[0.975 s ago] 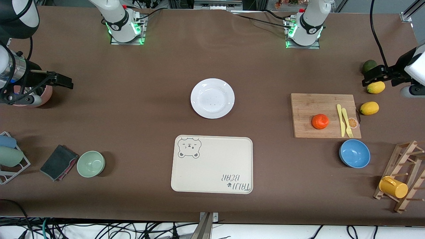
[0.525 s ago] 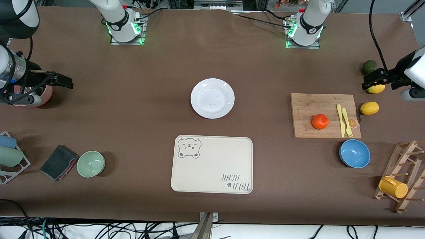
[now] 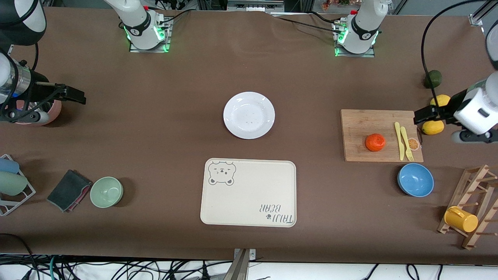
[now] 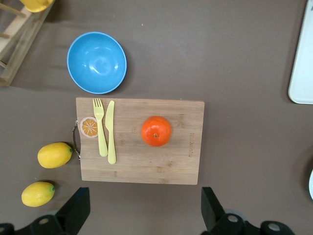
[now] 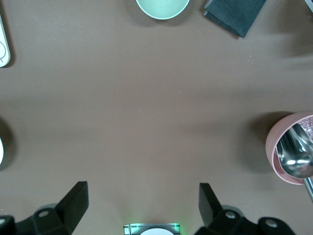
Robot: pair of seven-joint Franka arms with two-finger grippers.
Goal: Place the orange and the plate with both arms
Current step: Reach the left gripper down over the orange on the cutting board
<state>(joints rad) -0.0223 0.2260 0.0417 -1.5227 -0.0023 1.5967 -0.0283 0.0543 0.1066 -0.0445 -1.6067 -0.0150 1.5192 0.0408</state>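
Left wrist view: orange (image 4: pixel 156 131) dimple-up on cutting board (image 4: pixel 186 161), round, axis-less.

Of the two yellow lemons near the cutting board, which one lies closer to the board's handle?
The lemon right beside the cutting board handle, nearer the front camera and partly under the left gripper. The other lemon lies farther back, toward the dark green fruit.

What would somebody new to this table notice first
The orange stands out, sitting on a wooden cutting board toward the left arm's end of the table, beside a yellow fork and knife. The white plate lies alone mid-table, with a cream bear tray nearer the front camera. The left gripper, open, hangs over the board's edge by the lemons; the right gripper, open, waits over the right arm's end of the table.
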